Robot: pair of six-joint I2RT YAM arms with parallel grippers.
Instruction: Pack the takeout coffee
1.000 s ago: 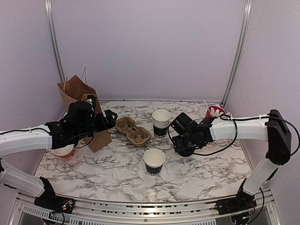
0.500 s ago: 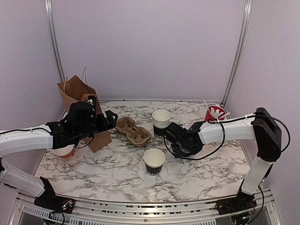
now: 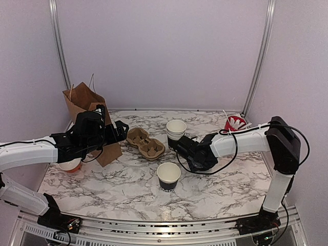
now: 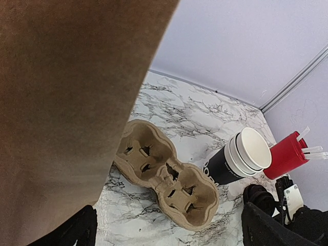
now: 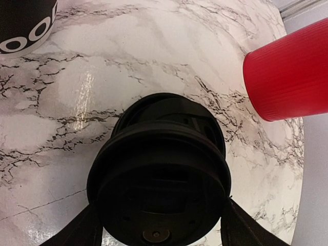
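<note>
Cup (image 3: 168,176), black outside and white inside, is seen standing upright and open-topped on the marble worktop (image 3: 102,184). It sits just to the near-left of the right gripper (image 5: 159,225) and is not touched by it.

That gripper is held low over the worktop, its fingers (image 5: 77,233) spread wide to either side of a black lid (image 5: 161,179). The fingers are found right at the lid's rim, but whether it is actually squeezed cannot be told. A second black lid is glimpsed beneath the first, resting on the marble.

Just behind the gripper, a cup stack (image 3: 176,130) is planted upright, several cups nested together. Further back and to the right, a red cup (image 3: 234,123) with white stirrers poking out is parked by the corner, well apart from the lids.

On the other side, the left gripper (image 4: 166,223) is held above the worktop with its fingers fully apart and nothing between them. A brown paper bag (image 3: 82,100) is stood upright just beside it, and nearly half of the left wrist view is filled by its wall. Ahead of this gripper, a cardboard carrier (image 4: 164,179) with two wells is laid flat on the marble, between the bag and the cup stack.
</note>
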